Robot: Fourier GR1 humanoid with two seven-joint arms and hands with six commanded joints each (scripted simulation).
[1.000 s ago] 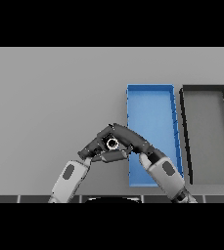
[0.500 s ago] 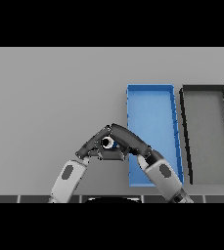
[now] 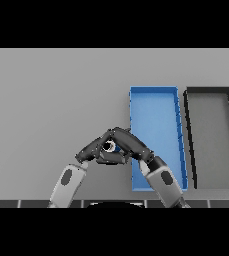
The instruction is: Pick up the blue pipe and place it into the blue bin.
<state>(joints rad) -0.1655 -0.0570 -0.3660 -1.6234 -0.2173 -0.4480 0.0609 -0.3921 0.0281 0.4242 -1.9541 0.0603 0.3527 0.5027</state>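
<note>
both hands, left hand and right hand, had edged down-left, fingers curled round the blue pipe, short of the blue bin.

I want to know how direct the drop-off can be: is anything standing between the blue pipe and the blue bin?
The right hand does. The blue pipe sits between the left hand and right hand, just left of the blue bin. Only the right hand lies on that side, reaching over the bin's near left edge.
</note>
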